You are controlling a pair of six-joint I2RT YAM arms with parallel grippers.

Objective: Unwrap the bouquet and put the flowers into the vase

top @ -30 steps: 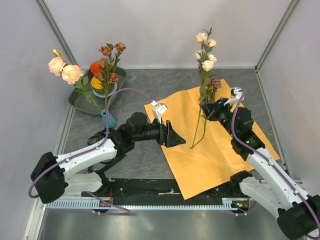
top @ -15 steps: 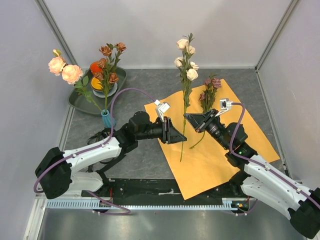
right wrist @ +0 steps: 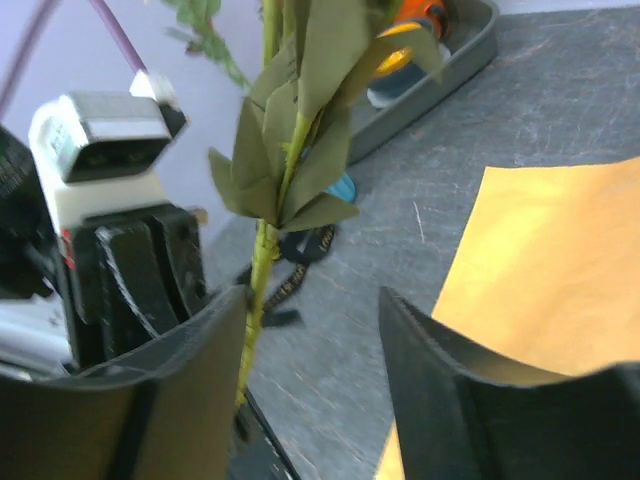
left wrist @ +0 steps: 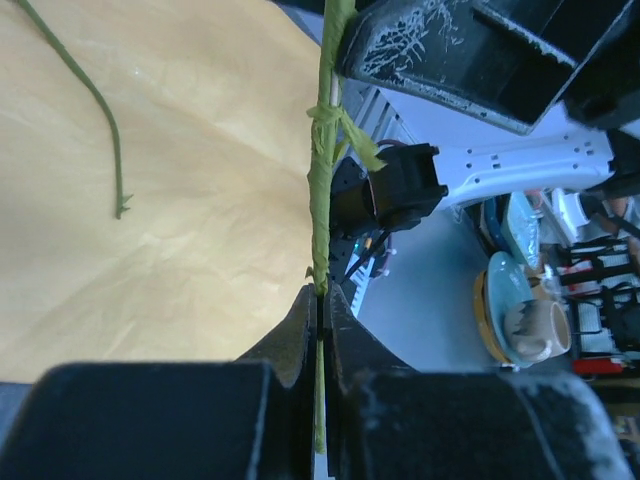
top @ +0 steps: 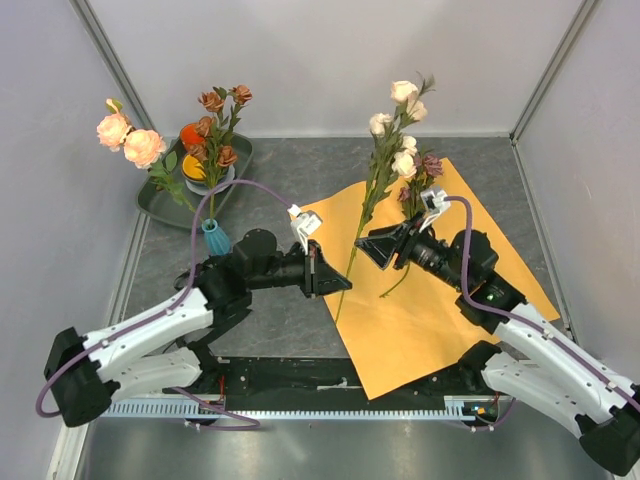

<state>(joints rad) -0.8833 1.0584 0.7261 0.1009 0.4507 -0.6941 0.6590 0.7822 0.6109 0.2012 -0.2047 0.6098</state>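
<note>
top view: the cream rose stem [top: 372, 197] has passed from the right pincer [top: 366, 246] to the left pincer [top: 339, 286], over the orange paper [top: 430, 320]. the vase [top: 216, 238] stands well to the left, already holding two sprays.
left wrist: jaws clamped on the stem.
right wrist: jaws now parted, the stem free.
judgement: handover done, back to the right pincer next.

Left gripper [left wrist: 320, 303] clamped on an upright green stem [left wrist: 319, 190]; orange paper [left wrist: 200, 250] behind, with a thinner stem [left wrist: 98, 100] lying on it.
</note>
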